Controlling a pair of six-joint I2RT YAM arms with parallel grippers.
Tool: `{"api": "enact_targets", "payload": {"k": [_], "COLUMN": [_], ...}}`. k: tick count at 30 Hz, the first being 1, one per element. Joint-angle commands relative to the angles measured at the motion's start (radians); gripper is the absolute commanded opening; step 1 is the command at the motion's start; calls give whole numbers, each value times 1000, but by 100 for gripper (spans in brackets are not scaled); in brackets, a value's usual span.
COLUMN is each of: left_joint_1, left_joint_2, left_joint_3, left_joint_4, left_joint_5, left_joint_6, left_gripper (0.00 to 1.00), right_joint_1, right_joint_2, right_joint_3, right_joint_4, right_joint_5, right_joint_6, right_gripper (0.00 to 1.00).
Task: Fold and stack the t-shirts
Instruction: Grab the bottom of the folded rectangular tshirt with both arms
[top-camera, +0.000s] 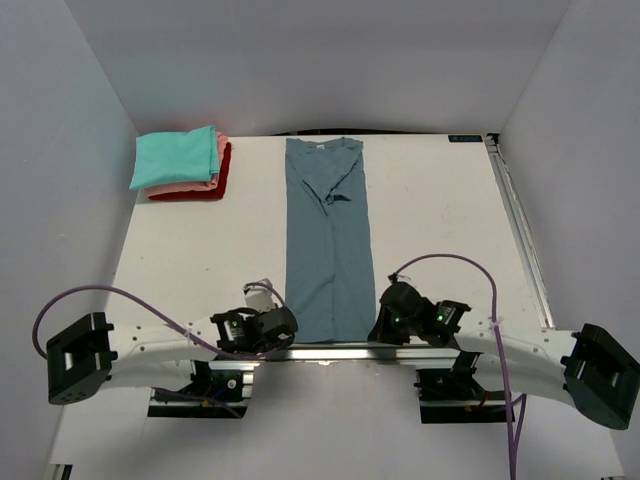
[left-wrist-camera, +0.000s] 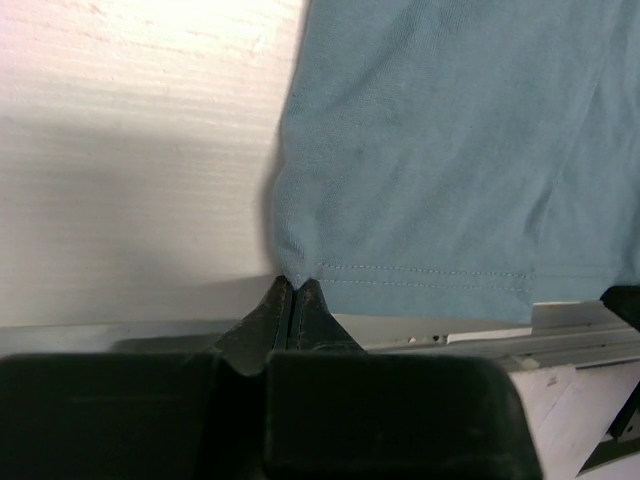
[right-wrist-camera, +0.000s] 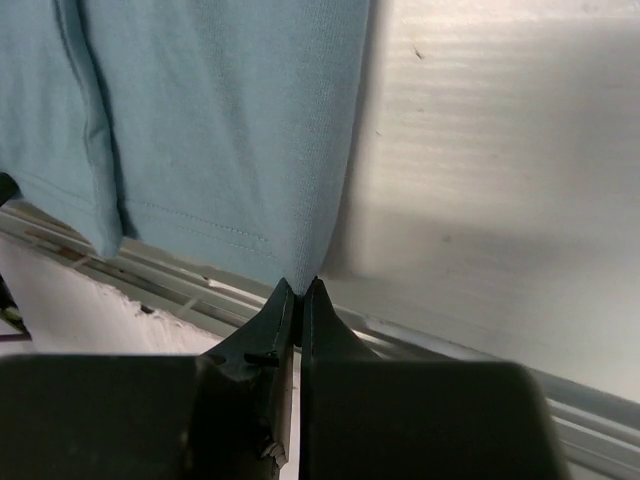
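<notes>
The blue tee lies as a long strip down the table, hem at the near edge. The left gripper and right gripper each pinch a hem corner, tips only; so thin a bite could slip on lifting, or one side lag and skew the fold

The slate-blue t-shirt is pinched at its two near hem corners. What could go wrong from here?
1. The left end effector and the right end effector each seem to hold only the very tip of a hem corner of the slate-blue t-shirt. The cloth may slip out when lifted.
2. The folded-in sleeves, bunched at the far end, could fall open during the next fold and spoil the narrow strip.
</notes>
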Motion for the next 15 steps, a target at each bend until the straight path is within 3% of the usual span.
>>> {"api": "enact_targets", "payload": {"k": [1, 9, 15], "left_joint_1": [-26, -97, -151], "left_joint_2": [-16, 2, 51], "left_joint_3": [0, 39, 171], "left_joint_4": [-82, -66, -194], "left_joint_5": [7, 28, -37], "left_joint_6": [-1, 11, -12], "left_gripper": [0, 0, 0], "right_joint_1": [8, 11, 15], "right_joint_2": [-25, -6, -71], "right_joint_3": [18, 41, 81], "right_joint_4": [-137, -147, -237], "right_joint_5": [11, -40, -45], "right_joint_6": [-27, -51, -62], "right_gripper": [0, 0, 0]}}
